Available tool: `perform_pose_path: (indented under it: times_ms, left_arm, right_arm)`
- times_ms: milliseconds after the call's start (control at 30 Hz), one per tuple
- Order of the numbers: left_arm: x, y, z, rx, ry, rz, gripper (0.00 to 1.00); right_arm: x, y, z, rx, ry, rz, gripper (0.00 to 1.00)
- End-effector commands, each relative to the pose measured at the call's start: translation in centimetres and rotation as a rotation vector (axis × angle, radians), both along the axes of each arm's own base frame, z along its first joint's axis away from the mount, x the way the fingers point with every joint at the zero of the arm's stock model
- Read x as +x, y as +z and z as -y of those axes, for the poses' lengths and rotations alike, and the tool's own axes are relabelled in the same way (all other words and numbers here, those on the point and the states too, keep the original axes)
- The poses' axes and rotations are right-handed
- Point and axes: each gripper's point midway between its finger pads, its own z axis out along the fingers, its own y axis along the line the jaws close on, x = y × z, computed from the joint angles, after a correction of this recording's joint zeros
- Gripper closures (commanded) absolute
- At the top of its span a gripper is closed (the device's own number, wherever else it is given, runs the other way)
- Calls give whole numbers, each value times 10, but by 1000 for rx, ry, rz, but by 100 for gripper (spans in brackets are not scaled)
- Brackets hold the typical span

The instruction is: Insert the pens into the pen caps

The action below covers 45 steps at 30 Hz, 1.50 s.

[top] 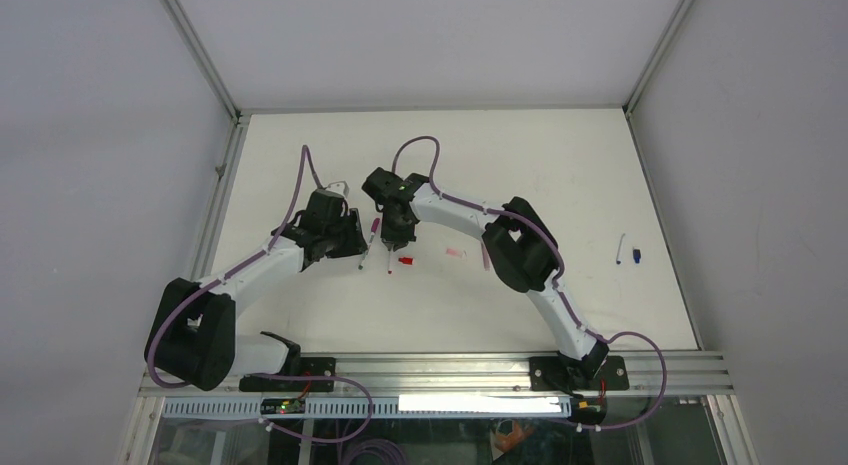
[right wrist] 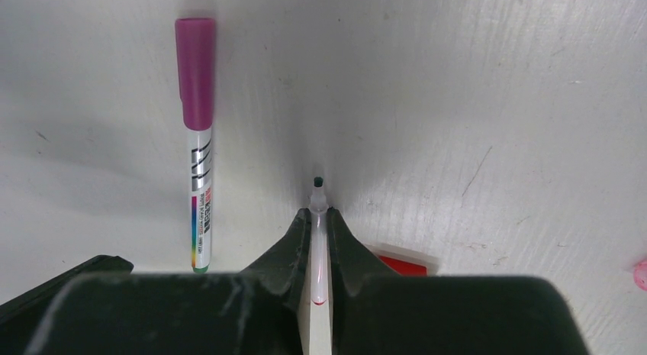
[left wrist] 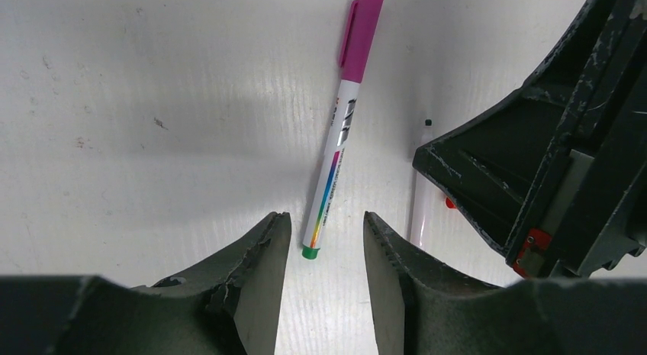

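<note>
My right gripper is shut on an uncapped pen, a white barrel with a red end; its dark tip pokes out past the fingers, low over the table. A red pen cap lies just right of that gripper. A pen with a magenta cap and green end lies to the left. My left gripper stands open over the green end of that capped pen, not touching it. From above, both grippers are side by side at mid-table.
A pink cap lies right of the red cap. Far right on the table are another thin pen and a dark blue cap. The right gripper's body sits close beside my left fingers.
</note>
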Motion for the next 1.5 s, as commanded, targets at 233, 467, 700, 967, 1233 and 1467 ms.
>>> perform_pose_path:
  times_ms: [233,467,700,967,1233,1467]
  left_arm:
    - [5,14,1,-46,26,54,57]
    - [5,14,1,-44,26,53,57]
    - [4,13,0,-44,29,51,56]
    - [5,12,-2,-46,41,51,55]
    - [6,35,2,-106,29,156,54]
    - [-1,64,13,-213,-16,262,51]
  right_arm:
    - [-8,-17,2,-47,31,-26,88]
    - [-9,-20,3,-68,41,-21,83]
    - [-12,-26,4,-86,48,-30,100]
    - [-13,-17,-6,-20,66,-15,100]
    - [-7,23,-27,167,104,107,100]
    - [-1,59,-22,211,130,214,100]
